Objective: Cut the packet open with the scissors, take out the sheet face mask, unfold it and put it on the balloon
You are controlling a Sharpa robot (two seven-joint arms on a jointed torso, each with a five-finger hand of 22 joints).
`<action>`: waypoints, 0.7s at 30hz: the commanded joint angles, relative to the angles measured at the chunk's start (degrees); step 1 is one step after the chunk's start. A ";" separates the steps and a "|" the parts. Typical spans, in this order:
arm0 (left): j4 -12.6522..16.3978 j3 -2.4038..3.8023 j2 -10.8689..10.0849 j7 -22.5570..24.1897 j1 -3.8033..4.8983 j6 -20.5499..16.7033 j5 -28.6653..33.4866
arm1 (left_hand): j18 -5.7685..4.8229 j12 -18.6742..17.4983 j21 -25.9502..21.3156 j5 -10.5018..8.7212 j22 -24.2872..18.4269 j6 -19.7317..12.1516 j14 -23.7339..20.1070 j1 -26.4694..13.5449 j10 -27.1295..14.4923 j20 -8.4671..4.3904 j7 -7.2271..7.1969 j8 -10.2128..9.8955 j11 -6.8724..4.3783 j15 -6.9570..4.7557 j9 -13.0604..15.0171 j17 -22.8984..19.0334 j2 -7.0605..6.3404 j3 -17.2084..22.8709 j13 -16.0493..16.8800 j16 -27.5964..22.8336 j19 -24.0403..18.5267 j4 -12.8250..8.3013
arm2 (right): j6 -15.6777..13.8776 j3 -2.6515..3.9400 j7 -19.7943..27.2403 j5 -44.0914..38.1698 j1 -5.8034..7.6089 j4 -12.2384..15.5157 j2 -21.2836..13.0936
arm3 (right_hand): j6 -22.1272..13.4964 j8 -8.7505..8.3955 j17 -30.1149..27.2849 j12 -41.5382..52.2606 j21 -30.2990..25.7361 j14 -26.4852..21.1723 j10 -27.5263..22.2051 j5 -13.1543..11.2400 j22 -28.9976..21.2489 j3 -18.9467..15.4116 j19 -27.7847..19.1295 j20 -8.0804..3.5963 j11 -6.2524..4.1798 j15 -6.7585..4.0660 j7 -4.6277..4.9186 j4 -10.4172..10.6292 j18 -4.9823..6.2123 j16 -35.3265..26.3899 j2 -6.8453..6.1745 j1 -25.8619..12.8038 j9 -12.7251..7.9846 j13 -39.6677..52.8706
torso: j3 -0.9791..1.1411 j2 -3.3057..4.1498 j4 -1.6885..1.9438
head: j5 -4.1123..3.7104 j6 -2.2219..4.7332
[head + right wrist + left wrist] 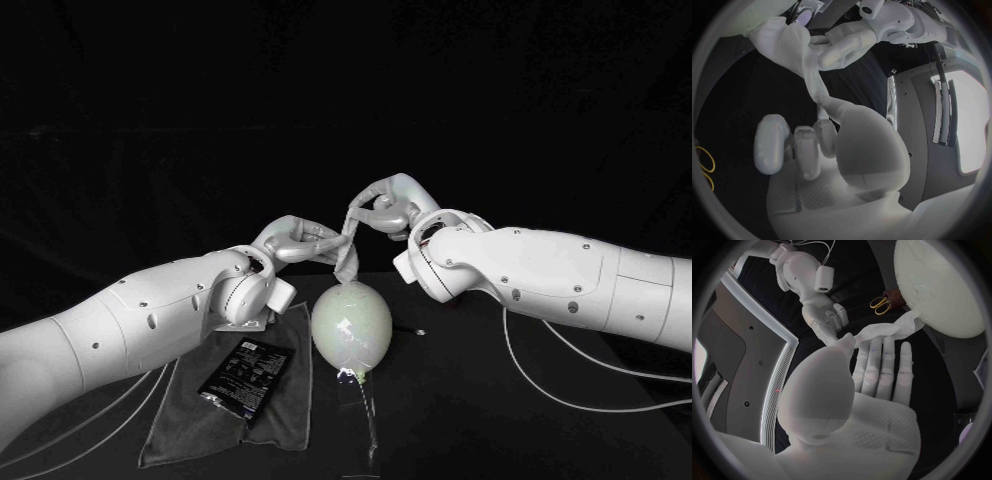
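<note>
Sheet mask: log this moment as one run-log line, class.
mask: held by right hand | balloon: uncovered | packet: on cloth

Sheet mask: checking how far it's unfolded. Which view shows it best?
Right wrist view: the sheet mask shows broadest, partly bunched. Head view shows a narrow strip above the balloon; left wrist view, a twisted band by it.

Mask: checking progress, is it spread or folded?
Folded: the mask is a narrow bunched strip held by the right hand.
</note>
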 commanded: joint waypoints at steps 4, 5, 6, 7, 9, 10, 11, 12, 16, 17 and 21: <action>0.17 0.07 0.12 0.13 0.05 0.46 0.16 | 1.01 -0.27 -0.24 0.10 -0.05 0.40 -0.25 3.02 0.00 0.22 -0.14 -0.23 -0.25 -0.16 -0.06 0.24 1.59 2.19 -0.04 0.04 -0.20 -0.68 | 0.32 0.04 0.20 -0.83 0.02 0.13 0.01 | 0.44 1.03 12.49 0.13 -0.09 4.97 0.46 0.27 10.66 0.62 0.16 -0.17 0.06 -0.53 0.08 0.01 -0.48 0.17 0.24 -0.16 1.74 1.98 | 0.00 -0.01 0.01 | 0.01 -0.05; 0.17 0.07 0.13 0.13 0.05 0.44 0.16 | 1.02 -0.25 -0.23 0.11 -0.04 0.59 -0.20 4.10 0.08 0.21 -0.28 -0.15 -0.40 -0.25 -0.03 0.27 2.11 3.00 -0.03 0.05 -0.17 -1.19 | 0.32 0.04 0.20 -0.83 0.02 0.15 0.00 | 0.44 1.03 12.49 0.13 -0.09 4.97 0.46 0.27 10.66 0.62 0.16 -0.17 0.06 -0.53 0.08 0.01 -0.48 0.17 0.24 -0.16 1.74 1.98 | 0.00 -0.01 0.01 | 0.01 -0.05; 0.16 0.07 0.13 0.13 0.05 0.43 0.16 | 1.03 -0.24 -0.23 0.10 -0.04 0.69 -0.17 4.54 0.13 0.20 -0.28 -0.11 -0.41 -0.26 -0.01 0.29 2.31 3.43 -0.03 0.05 -0.14 -1.39 | 0.32 0.04 0.20 -0.83 0.02 0.16 0.00 | 0.44 1.03 12.49 0.13 -0.09 4.97 0.46 0.27 10.66 0.62 0.16 -0.17 0.06 -0.53 0.08 0.01 -0.48 0.17 0.24 -0.16 1.74 1.98 | 0.00 -0.01 0.01 | 0.02 -0.04; 0.16 0.07 0.13 0.14 0.05 0.41 0.16 | 1.04 -0.21 -0.22 0.11 -0.03 0.82 -0.13 5.07 0.21 0.19 -0.31 -0.05 -0.46 -0.29 0.02 0.30 2.57 3.93 -0.02 0.05 -0.12 -1.65 | 0.33 0.04 0.20 -0.83 0.02 0.18 -0.02 | 0.44 1.03 12.49 0.13 -0.09 4.97 0.46 0.27 10.66 0.62 0.16 -0.17 0.06 -0.53 0.08 0.01 -0.48 0.17 0.24 -0.16 1.74 1.98 | 0.00 -0.02 0.00 | 0.03 -0.05; 0.14 0.07 0.14 0.18 0.05 0.34 0.16 | 1.07 -0.06 -0.18 0.08 0.01 1.36 0.07 6.95 0.59 0.15 -0.37 0.27 -0.65 -0.39 0.19 0.32 3.34 5.77 0.04 0.02 -0.01 -2.88 | 0.33 0.04 0.19 -0.83 0.02 0.21 -0.04 | 0.44 1.03 12.49 0.13 -0.09 4.97 0.46 0.27 10.66 0.62 0.16 -0.17 0.06 -0.53 0.08 0.01 -0.48 0.17 0.24 -0.16 1.74 1.98 | 0.01 -0.03 0.00 | 0.04 -0.05; 0.13 0.07 0.15 0.21 0.05 0.29 0.17 | 1.12 0.12 -0.07 0.07 0.08 1.72 0.46 7.72 1.03 0.08 -0.26 0.60 -0.69 -0.42 0.45 0.32 3.83 7.19 0.12 0.01 0.18 -3.70 | 0.32 0.04 0.19 -0.84 0.02 0.21 -0.05 | 0.44 1.03 12.49 0.13 -0.09 4.97 0.46 0.27 10.66 0.62 0.16 -0.17 0.06 -0.53 0.08 0.01 -0.48 0.17 0.24 -0.16 1.74 1.98 | 0.01 -0.02 0.00 | 0.04 -0.07; 0.12 0.07 0.15 0.26 0.05 0.22 0.22 | 1.13 0.22 0.00 0.07 0.13 1.77 0.78 7.89 1.28 0.02 -0.17 0.80 -0.70 -0.49 0.66 0.29 4.00 7.94 0.18 0.00 0.29 -4.17 | 0.32 0.04 0.19 -0.84 0.02 0.21 -0.07 | 0.44 1.03 12.49 0.13 -0.09 4.97 0.46 0.27 10.66 0.62 0.16 -0.17 0.06 -0.53 0.08 0.01 -0.48 0.17 0.24 -0.16 1.74 1.98 | 0.01 -0.02 0.00 | 0.04 -0.07; 0.11 0.07 0.15 0.29 0.05 0.15 0.28 | 1.15 0.40 0.17 0.06 0.23 1.79 1.33 7.89 1.74 -0.09 -0.16 1.12 -0.80 -0.64 1.03 0.24 4.18 8.98 0.29 -0.04 0.51 -4.81 | 0.32 0.04 0.19 -0.84 0.02 0.21 -0.08 | 0.44 1.03 12.49 0.13 -0.09 4.97 0.46 0.27 10.66 0.62 0.16 -0.17 0.06 -0.53 0.08 0.01 -0.48 0.17 0.24 -0.16 1.74 1.98 | 0.01 -0.02 0.00 | 0.04 -0.07; 0.07 0.07 0.14 0.46 0.05 -0.28 0.51 | 1.18 0.65 0.63 0.06 0.50 1.60 2.62 7.01 2.63 -0.36 -0.52 1.85 -1.15 -1.03 2.02 0.11 4.44 11.08 0.51 -0.34 1.03 -5.82 | 0.30 0.03 0.19 -0.84 0.02 0.21 -0.18 | 0.44 1.03 12.49 0.13 -0.09 4.97 0.46 0.27 10.66 0.62 0.16 -0.17 0.06 -0.53 0.08 0.01 -0.48 0.17 0.24 -0.16 1.74 1.98 | 0.00 -0.03 -0.01 | 0.06 -0.03; 0.07 0.07 0.13 0.50 0.05 -0.43 0.61 | 1.17 0.69 0.75 0.04 0.57 1.58 2.86 6.78 2.79 -0.42 -0.59 2.01 -1.22 -1.11 2.25 0.09 4.42 11.49 0.55 -0.42 1.15 -6.04 | 0.31 0.03 0.20 -0.84 0.02 0.23 -0.23 | 0.44 1.03 12.49 0.13 -0.09 4.97 0.46 0.27 10.66 0.62 0.16 -0.17 0.06 -0.53 0.08 0.01 -0.48 0.17 0.24 -0.16 1.74 1.98 | 0.00 -0.01 -0.01 | 0.07 -0.03; 0.08 0.07 0.11 0.69 0.05 -0.99 1.11 | 1.13 0.80 1.26 0.09 0.88 1.46 3.75 5.66 3.36 -0.73 -0.79 2.66 -1.43 -1.34 3.27 0.02 4.14 13.12 0.76 -0.77 1.58 -7.05 | 0.64 0.03 0.14 -0.85 0.02 0.24 -0.35 | 0.44 1.03 12.49 0.13 -0.09 4.97 0.46 0.27 10.66 0.62 0.16 -0.17 0.06 -0.53 0.08 0.01 -0.48 0.17 0.24 -0.16 1.74 1.98 | 0.00 0.00 0.00 | 0.09 -0.05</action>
